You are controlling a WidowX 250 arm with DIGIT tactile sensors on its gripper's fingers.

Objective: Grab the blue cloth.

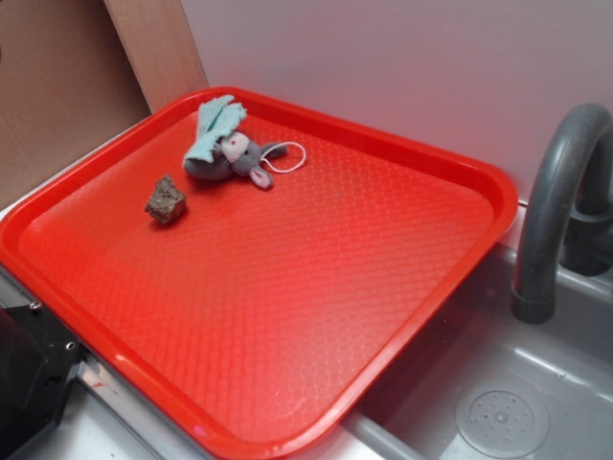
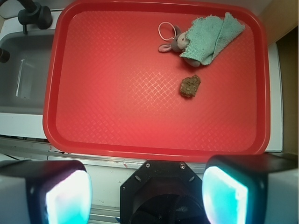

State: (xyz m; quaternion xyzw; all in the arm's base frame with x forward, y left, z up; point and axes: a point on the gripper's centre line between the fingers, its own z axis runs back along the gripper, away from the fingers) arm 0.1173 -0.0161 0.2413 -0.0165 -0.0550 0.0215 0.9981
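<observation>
From the exterior view, I've got a red tray (image 1: 402, 316) sitting over the edge of a grey sink (image 1: 536, 402), faucet (image 1: 560, 206) off to the side. The blue cloth (image 1: 213, 126) is up at the far corner of the tray, draped over the back of a grey plush mouse (image 1: 230, 158) and touching it. A brown rock (image 1: 166, 201) sits near them but apart. No arm over the tray in this view.

Wrist view looks straight down on the whole tray. The cloth (image 2: 210, 37) is at the top right, covering the mouse's (image 2: 175, 44) body, with the rock (image 2: 190, 86) just below. The end effector (image 2: 147, 191) is spread wide, both pads (image 2: 67, 198) at the bottom edge, holding nothing and well apart from the cloth.

So I'd say we're at the very start: the approach isn't done yet. Next move is to reach across to that far corner and come down on the cloth's free outer folds, away from the mouse, so I don't drag the toy up with it.
</observation>
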